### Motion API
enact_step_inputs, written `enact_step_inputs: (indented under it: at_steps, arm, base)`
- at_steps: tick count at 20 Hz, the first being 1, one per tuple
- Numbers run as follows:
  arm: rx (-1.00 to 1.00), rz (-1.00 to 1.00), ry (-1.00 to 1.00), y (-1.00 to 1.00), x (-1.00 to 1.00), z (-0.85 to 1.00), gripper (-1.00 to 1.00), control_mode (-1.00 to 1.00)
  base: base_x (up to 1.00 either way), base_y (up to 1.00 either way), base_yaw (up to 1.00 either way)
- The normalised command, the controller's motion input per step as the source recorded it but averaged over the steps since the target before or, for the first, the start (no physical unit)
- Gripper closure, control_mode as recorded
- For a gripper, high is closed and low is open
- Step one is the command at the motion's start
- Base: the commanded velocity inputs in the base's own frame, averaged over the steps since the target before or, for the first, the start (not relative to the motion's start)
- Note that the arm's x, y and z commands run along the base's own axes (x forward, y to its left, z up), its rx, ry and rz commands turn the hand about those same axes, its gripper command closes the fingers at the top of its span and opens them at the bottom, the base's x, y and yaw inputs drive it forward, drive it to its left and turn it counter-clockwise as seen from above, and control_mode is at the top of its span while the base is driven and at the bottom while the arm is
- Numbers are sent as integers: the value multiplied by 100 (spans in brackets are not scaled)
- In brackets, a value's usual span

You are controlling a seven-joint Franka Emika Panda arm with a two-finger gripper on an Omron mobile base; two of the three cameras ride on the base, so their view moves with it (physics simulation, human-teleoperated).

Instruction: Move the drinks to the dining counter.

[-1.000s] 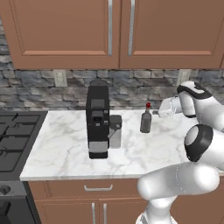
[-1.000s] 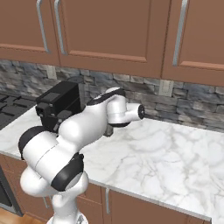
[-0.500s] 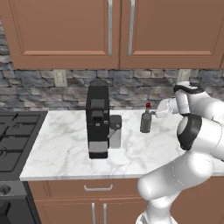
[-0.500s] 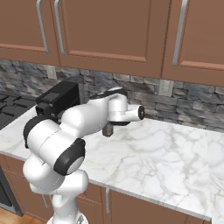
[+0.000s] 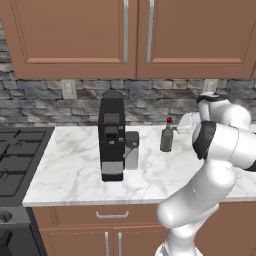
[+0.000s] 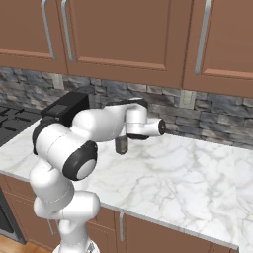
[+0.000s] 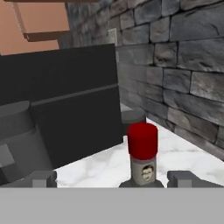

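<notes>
The arm (image 5: 220, 145) has swung its elbow up and closer behind the bottle (image 5: 166, 137). Its hand has drawn nearer, the fingers (image 7: 181, 178) now flanking the bottle's red cap (image 7: 142, 138).

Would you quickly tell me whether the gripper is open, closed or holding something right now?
Gripper: open, holding nothing; its fingertips stand wide to either side of the grey bottle with the red cap.

Glossy white rounded arm (image 5: 220, 165) links, dark grey joint bands, small dark grey pincer (image 7: 113, 178) fingertips
</notes>
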Motion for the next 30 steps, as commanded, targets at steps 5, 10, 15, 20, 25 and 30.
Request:
enact_step_inputs:
  at_steps: [5,10,15,20,25,30]
  arm:
    - [0,-1,0,-2,27,-12,-100,-100]
    - [0,0,0,0,28,-13,-100,-100]
    - [0,0,0,0,22,-14,-100,-100]
    - [0,0,0,0,12,-11,-100,-100]
    - [0,0,0,7,2,-7,-100,-100]
    - [0,0,0,17,6,-3,-100,-100]
  base:
    - [0,0,0]
    - [0,0,0]
    - [0,0,0]
    - [0,0,0]
    - [0,0,0]
    - [0,0,0]
